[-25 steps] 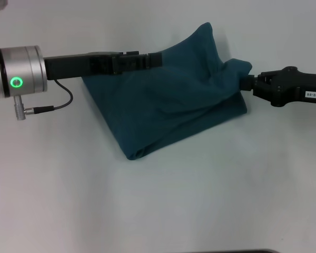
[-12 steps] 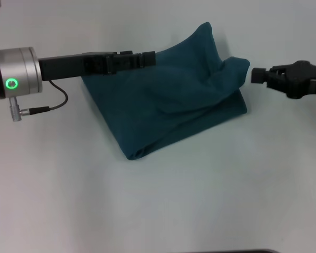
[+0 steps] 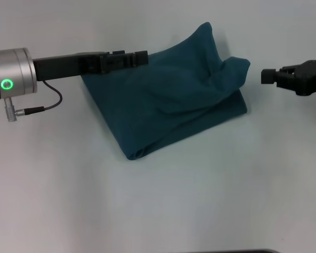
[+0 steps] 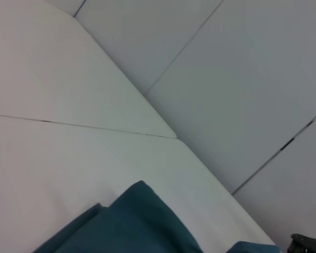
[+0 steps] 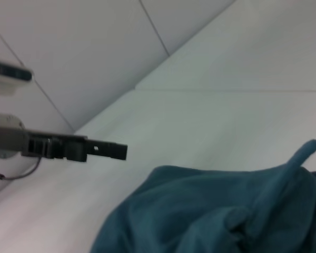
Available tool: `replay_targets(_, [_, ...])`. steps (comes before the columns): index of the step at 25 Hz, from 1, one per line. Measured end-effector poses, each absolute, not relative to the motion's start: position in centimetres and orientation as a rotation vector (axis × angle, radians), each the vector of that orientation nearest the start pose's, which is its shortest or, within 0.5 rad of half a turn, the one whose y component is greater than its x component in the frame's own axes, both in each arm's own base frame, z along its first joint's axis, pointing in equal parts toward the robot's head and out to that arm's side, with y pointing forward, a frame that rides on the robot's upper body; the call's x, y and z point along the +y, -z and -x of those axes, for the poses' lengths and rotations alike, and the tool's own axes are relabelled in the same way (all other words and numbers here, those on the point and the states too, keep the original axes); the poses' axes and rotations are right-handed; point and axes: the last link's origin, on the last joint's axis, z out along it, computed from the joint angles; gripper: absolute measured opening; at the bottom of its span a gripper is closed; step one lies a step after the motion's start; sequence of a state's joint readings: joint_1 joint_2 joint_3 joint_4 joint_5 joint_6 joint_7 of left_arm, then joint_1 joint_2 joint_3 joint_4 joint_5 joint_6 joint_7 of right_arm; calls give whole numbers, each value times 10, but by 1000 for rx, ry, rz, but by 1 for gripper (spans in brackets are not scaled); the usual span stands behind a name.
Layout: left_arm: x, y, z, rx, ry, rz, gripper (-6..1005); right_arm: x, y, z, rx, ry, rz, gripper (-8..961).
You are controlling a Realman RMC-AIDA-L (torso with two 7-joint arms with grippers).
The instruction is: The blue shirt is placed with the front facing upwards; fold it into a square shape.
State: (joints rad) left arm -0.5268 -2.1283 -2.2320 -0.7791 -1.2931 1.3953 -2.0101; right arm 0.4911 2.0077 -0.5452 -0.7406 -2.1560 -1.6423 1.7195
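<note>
Blue shirt (image 3: pixel 168 97) lies folded in a rough diamond at mid-tabletop (image 3: pixel 163 205), its right corner bunched and raised. Right tool (image 3: pixel 267 76) has let that corner go and backed off to the right, now apart from the cloth. Left tool (image 3: pixel 142 57) has slid left, its tip over the shirt's upper-left edge. Right tool is closed; whether left tool is spread or closed, cannot tell. Judgement: fold is laid; corner wants flattening.

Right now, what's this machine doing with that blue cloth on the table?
A two-armed robot is folding the blue shirt on a white table. The shirt lies bunched into a rough, tilted square, its far corner peaked up. The left gripper hangs over the shirt's far left edge. The right gripper is off the shirt's right corner with a clear gap between them. Neither seems to be holding the cloth.
</note>
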Motion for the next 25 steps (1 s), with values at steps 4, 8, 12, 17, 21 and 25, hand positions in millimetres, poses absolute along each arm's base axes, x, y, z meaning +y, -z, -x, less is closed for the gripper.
replay_targets(4, [354, 17, 229, -1326, 803, 2528, 934, 318, -51, -311, 1090, -604, 2537, 6])
replay_targets(8, [358, 18, 233, -1357, 789, 2507, 934, 314, -56, -320, 1097, -640, 2494, 7])
replay_targets(12, [356, 17, 238, -1370, 788, 2488, 933, 310, -48, -323, 1001, -589, 2533, 93])
replay_targets(17, [351, 15, 244, -1359, 786, 2488, 933, 310, -42, -322, 905, -581, 2531, 382])
replay_targets(21, [351, 15, 244, -1351, 784, 2487, 933, 313, -44, -319, 857, -617, 2509, 580])
replay_targets(25, [355, 13, 242, -1325, 800, 2477, 934, 317, -45, -316, 813, -624, 2511, 770])
